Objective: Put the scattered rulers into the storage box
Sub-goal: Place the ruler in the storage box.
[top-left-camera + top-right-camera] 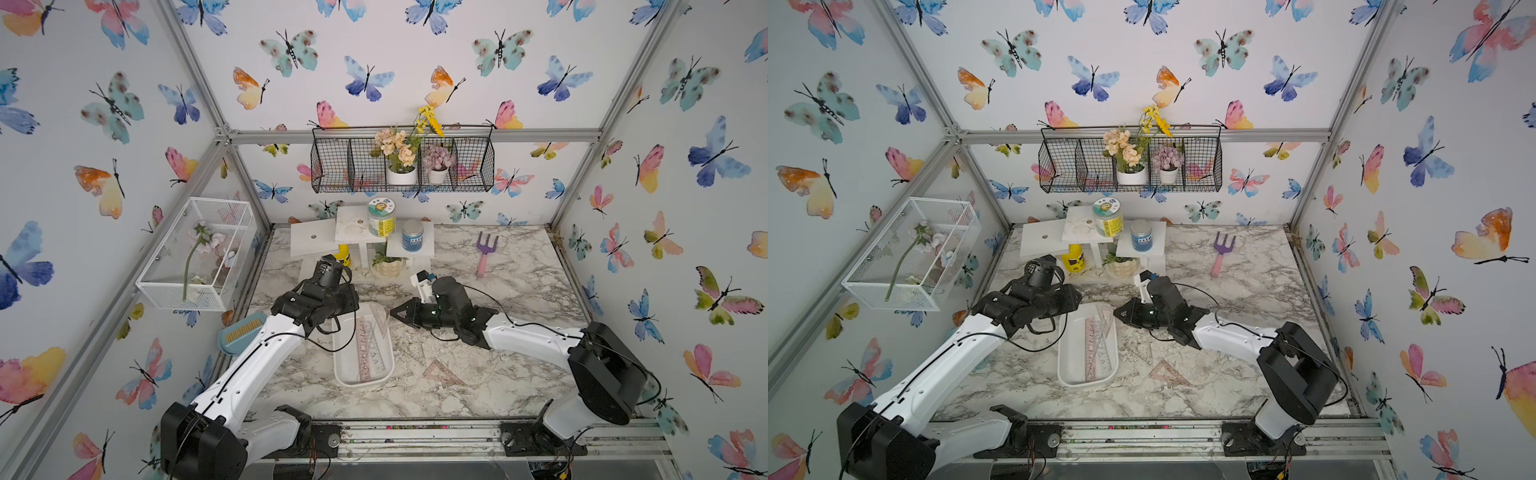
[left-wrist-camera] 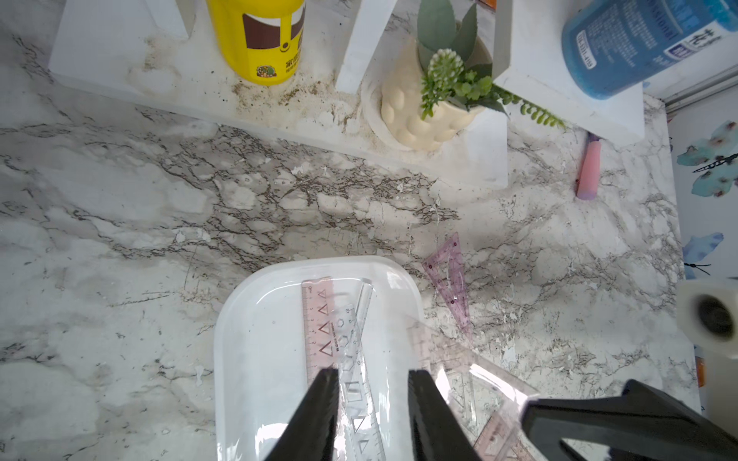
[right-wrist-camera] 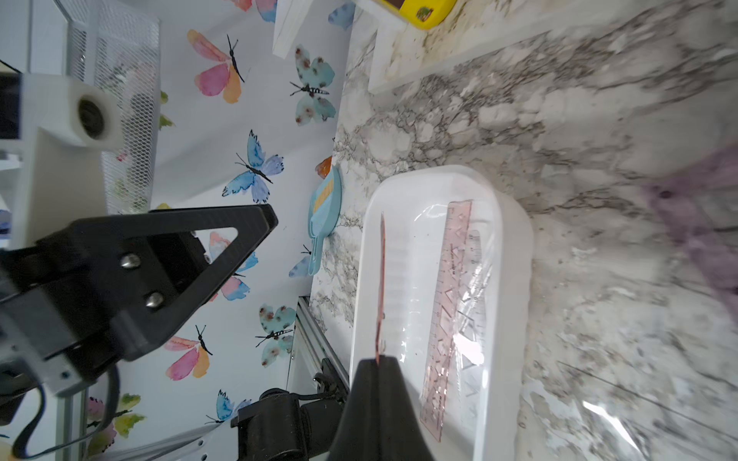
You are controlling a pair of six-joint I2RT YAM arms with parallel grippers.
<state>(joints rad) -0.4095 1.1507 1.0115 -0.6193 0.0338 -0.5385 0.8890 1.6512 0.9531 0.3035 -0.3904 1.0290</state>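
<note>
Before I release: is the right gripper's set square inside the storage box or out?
Out: right gripper is shut on the set square, holding it partly over the storage box rim; whether it touches, cannot tell.

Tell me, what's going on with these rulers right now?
The right end effector is shut on a transparent set square, holding it over the white storage box. Two straight rulers already lie crossed inside. The left end effector hangs open just above them, gripping nothing. A second set square lies on the marble table, outside the box.
</note>
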